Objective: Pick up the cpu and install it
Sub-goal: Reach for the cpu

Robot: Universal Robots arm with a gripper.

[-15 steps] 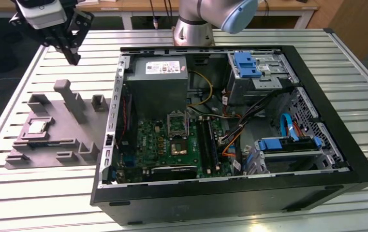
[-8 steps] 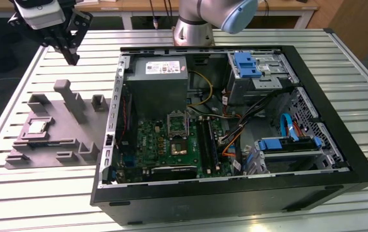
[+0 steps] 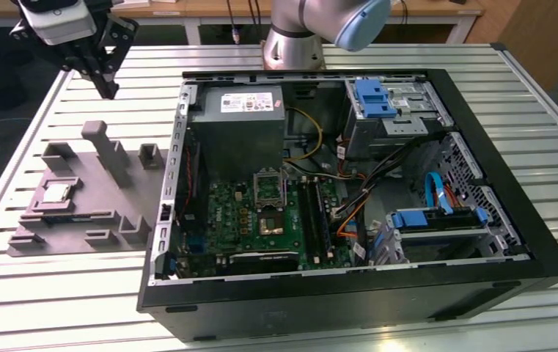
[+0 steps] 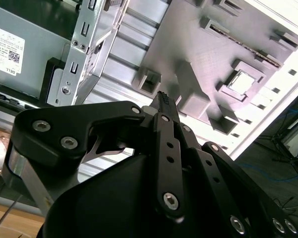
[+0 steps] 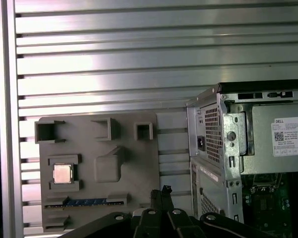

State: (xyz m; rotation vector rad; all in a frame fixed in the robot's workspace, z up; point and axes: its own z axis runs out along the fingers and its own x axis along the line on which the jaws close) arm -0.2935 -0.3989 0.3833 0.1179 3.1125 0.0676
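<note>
The hand point(image 3: 108, 89) hangs closed and empty, well apart from the cpu point(image 3: 56, 193) in its grey tray point(image 3: 68, 224); lowered like this, it would likely jab the cpu.

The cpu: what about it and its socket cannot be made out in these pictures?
- cpu: underside hidden in every view, lying in the grey holder.
- socket frame: contents too small to tell in the exterior view.
- claw: its mount cut off by the exterior view's top edge.

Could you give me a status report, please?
Pincer shut, empty, off the grey holder. Cpu seated in holder, untouched. Nothing between them.
</note>
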